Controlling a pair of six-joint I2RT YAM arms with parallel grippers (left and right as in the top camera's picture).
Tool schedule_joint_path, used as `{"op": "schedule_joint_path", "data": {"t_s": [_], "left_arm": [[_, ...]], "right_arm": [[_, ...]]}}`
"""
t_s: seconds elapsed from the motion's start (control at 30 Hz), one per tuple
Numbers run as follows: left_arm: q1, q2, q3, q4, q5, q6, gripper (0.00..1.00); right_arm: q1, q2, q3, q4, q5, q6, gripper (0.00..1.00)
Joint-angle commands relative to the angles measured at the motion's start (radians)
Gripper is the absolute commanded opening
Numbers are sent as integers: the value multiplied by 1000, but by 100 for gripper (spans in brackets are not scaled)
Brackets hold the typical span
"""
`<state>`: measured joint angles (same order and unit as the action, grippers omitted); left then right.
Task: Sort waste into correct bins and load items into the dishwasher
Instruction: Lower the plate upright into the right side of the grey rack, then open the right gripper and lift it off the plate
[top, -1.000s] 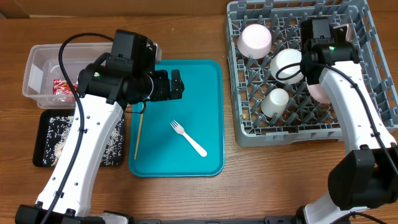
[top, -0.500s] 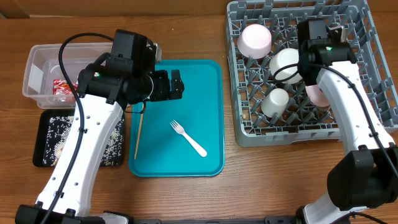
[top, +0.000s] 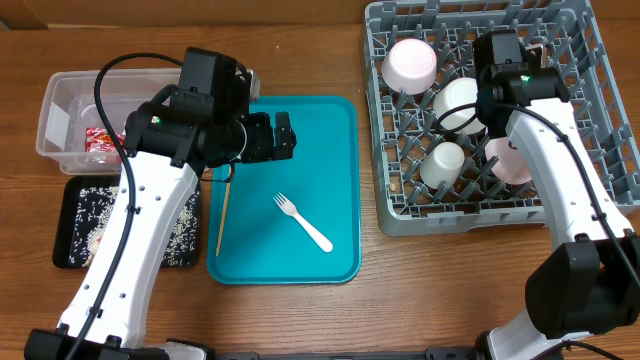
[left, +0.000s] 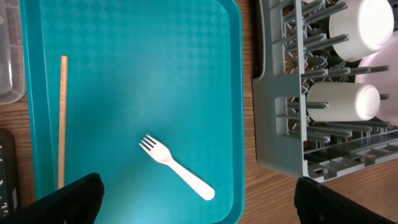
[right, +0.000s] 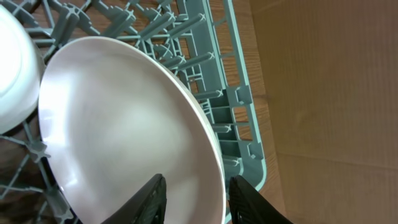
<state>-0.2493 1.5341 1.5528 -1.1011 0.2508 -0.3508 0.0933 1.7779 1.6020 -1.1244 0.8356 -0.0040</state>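
The pink plate (right: 118, 124) stands on edge among the pegs of the grey dish rack (top: 580, 120). My right gripper (right: 198, 182) is open, one finger on each side of the plate's rim with a gap showing. Two bowls (top: 411, 62) (top: 460, 104) and a cup (top: 442, 164) also sit in the rack. My left gripper (left: 196, 186) hangs wide open above the teal tray (top: 330, 120), holding nothing. On that tray lie the white fork (left: 177, 174) and the thin wooden stick (left: 63, 118).
The clear tub (top: 55, 110) at the far left holds a red wrapper (top: 100, 140). In front of it the black tray (top: 72, 190) carries grains. The rack's near wall (left: 280, 124) stands right of the teal tray, with a strip of bare wood between them.
My right gripper's jaws have parted from the plate's rim, leaving the plate leaning in the rack, and that wrist has shifted slightly left. The left arm has not moved.
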Motion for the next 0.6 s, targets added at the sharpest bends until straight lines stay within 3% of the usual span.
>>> {"op": "schedule_joint_path", "data": {"t_s": [0.0,0.17,0.27,0.37,0.57], "left_arm": [[-6,-18,21,-2,1,15,100],[-6,-18,21,-2,1,15,100],[-6,-18,21,-2,1,15,100],[-6,-18,21,-2,1,15,100],[-6,-18,21,-2,1,15,100]], "right_arm": [[3,-11,16,11,-8,19,36],[3,-53,61,15,-18,116,41],[3,-94,84,15,-151,154,47],[3,-137,103,14,-346,154,52],[3,-208,109,-9,-969,154,59]]}}
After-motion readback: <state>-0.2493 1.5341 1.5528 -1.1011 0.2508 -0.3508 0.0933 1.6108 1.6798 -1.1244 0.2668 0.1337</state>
